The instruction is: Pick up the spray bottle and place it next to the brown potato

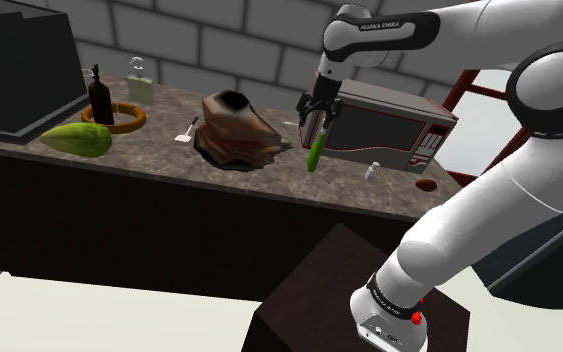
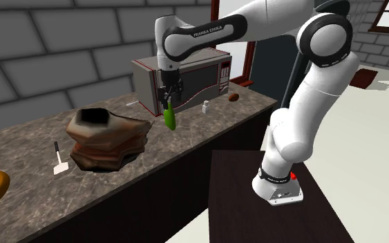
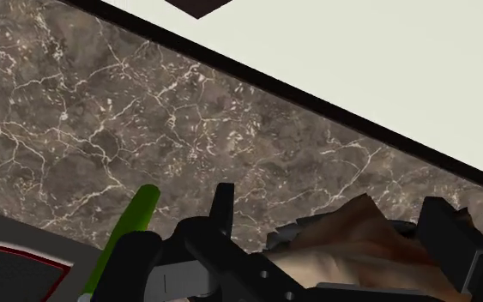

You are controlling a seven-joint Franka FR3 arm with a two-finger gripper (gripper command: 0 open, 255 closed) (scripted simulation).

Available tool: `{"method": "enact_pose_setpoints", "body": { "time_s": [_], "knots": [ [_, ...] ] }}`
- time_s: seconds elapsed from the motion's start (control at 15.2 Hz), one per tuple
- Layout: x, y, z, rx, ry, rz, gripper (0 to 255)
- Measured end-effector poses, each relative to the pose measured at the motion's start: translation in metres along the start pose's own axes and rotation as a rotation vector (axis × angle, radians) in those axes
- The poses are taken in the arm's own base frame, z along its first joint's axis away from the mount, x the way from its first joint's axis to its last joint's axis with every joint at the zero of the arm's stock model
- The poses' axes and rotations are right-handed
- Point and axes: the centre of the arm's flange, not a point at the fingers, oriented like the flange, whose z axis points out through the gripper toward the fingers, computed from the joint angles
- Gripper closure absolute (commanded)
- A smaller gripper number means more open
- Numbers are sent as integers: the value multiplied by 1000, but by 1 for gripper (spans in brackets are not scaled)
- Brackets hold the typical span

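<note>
Microwave (image 1: 389,128) beside a crumpled brown bag (image 1: 237,130) (open-topped); 1 white spatula (image 2: 60,167) nearby.

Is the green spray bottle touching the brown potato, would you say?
Apart. The shoulder view shows bare counter and a small white bottle between the green bottle and the potato.

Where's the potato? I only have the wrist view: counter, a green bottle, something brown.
Observer: The potato lies on the counter by the microwave, at its end toward the shoulder view's right.
Operator: What's the brown thing?
Observer: It looks like a crumpled bag, on the other side of the gripper from the potato.
Operator: Anything in the way?
Observer: A small white shaker stands in front of the microwave, between the bottle and the potato.
</note>
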Motion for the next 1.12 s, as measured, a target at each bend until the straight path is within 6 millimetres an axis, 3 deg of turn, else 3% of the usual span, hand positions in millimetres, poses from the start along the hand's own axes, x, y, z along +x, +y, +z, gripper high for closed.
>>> {"method": "enact_pose_setpoints", "body": {
  "time_s": [1.12],
  "knots": [
    [157,152,33,-35,21,332,0]
  ]
}}
